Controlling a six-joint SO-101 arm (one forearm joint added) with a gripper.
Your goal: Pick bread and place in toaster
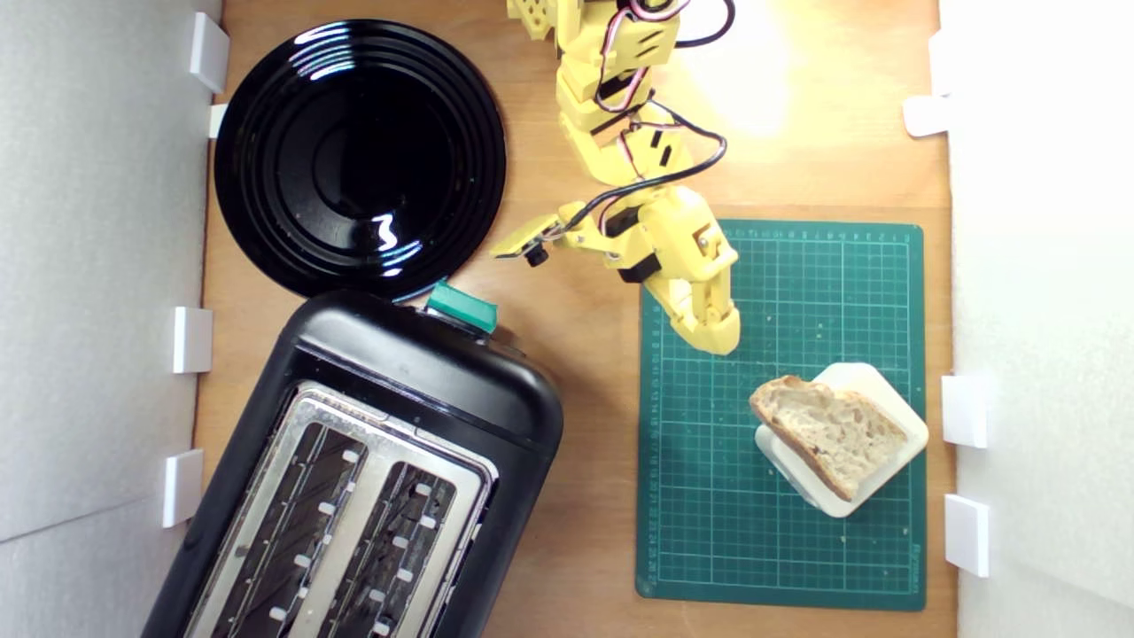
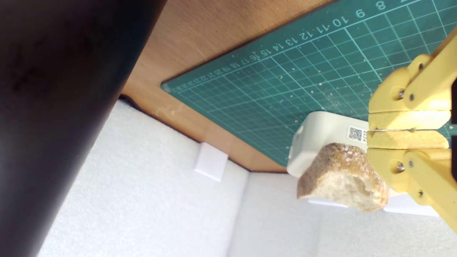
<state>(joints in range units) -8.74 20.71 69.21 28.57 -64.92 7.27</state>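
on cream block [image 1: 873, 390], holey crusty bread [image 1: 828, 432]

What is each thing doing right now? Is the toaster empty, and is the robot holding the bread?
bread: lying flat on the cream block, not held.
cream block: sitting on the green mat, bread on top.
toaster: both slots empty as far as they show.
green lever: position cannot be told.
black plate: empty.
tool: shut, holding nothing, apart from the bread.
green mat: flat on the table, crumbs on it.

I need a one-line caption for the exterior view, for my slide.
Yellow gripper, fingers shut, over a green cutting mat near the bread on a white block; toaster empty.
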